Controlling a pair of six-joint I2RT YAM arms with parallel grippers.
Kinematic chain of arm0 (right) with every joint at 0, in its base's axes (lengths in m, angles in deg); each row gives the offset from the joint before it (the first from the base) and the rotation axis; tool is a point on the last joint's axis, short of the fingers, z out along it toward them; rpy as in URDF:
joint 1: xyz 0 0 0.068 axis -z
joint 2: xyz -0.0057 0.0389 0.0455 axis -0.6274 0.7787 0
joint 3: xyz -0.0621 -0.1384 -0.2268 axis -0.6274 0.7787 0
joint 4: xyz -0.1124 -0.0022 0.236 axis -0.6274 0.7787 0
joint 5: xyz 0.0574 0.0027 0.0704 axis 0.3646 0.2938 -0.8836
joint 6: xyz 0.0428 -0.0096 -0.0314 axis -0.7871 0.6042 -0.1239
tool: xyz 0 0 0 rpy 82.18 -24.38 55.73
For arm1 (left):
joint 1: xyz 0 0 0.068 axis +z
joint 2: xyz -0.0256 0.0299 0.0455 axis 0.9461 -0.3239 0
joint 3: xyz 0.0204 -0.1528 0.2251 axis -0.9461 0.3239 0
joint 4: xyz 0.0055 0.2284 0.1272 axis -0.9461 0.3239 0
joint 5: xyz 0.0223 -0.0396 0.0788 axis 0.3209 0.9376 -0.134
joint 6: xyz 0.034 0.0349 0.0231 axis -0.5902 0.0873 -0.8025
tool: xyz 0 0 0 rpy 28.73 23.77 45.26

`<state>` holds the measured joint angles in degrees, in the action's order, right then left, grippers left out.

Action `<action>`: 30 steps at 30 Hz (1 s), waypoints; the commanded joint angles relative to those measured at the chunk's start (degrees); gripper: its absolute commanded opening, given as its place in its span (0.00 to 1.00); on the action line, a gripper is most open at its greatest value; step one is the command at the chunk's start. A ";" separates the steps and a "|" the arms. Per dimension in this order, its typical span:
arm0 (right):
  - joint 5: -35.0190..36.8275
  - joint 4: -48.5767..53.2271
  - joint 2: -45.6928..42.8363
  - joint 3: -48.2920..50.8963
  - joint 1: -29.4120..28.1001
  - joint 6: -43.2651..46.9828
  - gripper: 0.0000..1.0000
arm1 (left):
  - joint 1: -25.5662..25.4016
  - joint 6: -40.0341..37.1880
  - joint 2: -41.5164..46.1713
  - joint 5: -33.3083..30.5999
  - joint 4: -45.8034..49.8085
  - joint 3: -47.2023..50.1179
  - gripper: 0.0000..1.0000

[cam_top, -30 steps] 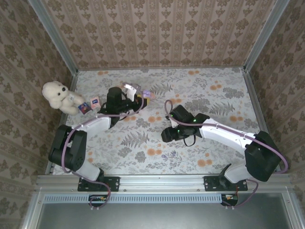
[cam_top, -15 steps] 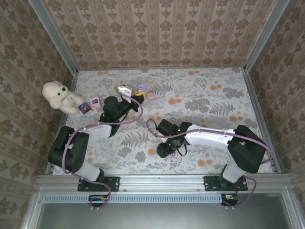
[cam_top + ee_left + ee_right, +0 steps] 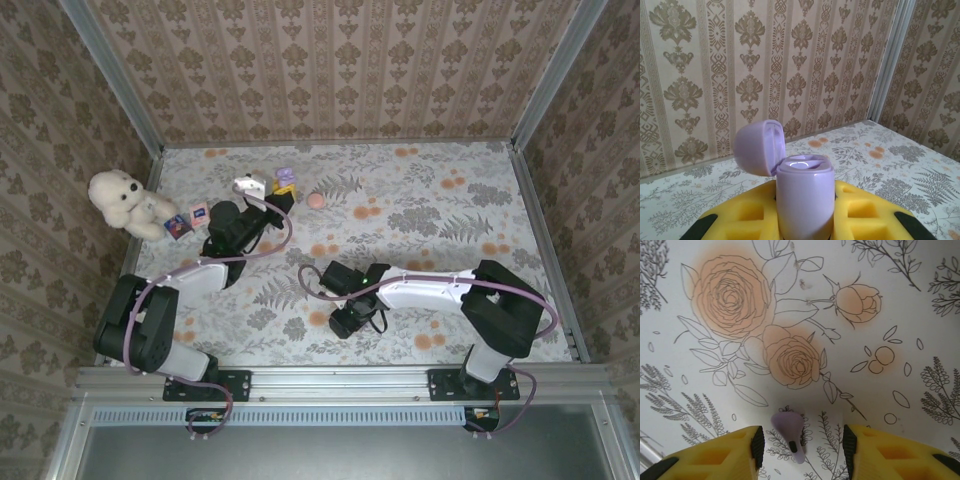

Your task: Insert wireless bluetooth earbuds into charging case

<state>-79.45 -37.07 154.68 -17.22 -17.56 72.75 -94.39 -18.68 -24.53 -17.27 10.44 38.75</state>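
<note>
Right claw shifted, earbud between its fingers

Case — behind and left of earbud

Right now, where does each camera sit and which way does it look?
Top external: above and behind the arms, looking down on the table; the left arm and right arm show.
Left wrist: on the left arm, facing the far wall; left gripper holds the open charging case.
Right wrist: on the right arm, facing down at an earbud; open right gripper frames it.
Shared: top external and left wrist both show the charging case.
</note>
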 commanded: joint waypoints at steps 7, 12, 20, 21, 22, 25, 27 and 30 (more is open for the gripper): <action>4.06 2.82 4.15 -3.60 -2.19 1.77 0.46 | 0.90 0.82 2.63 -0.15 1.54 0.41 0.00; 5.02 3.50 5.15 -4.15 -3.00 1.80 0.44 | 1.06 1.12 2.79 0.15 1.54 0.51 0.00; 5.68 3.96 4.81 -3.61 -3.43 1.32 0.41 | 1.10 1.29 2.87 0.59 1.63 0.50 0.00; 5.76 4.04 4.80 -3.53 -3.45 1.31 0.41 | 1.14 1.23 2.88 0.59 1.59 0.50 0.00; 5.76 4.07 4.72 -3.53 -3.48 1.23 0.41 | 1.13 1.34 2.89 0.61 1.62 0.41 0.00; 5.84 4.09 4.56 -3.42 -3.53 1.05 0.40 | 1.14 1.34 3.01 0.68 1.72 0.41 0.00; 5.85 4.18 4.43 -3.36 -3.61 1.04 0.39 | 1.14 1.31 3.04 0.68 1.76 0.42 0.00; 5.93 4.22 4.27 -3.18 -3.69 0.88 0.37 | 1.14 1.36 3.04 0.77 1.68 0.41 0.00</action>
<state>-74.10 -35.45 158.57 -20.24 -20.67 73.91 -93.82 -18.53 -23.48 -17.29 13.09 38.75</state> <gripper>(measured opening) 0.376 0.211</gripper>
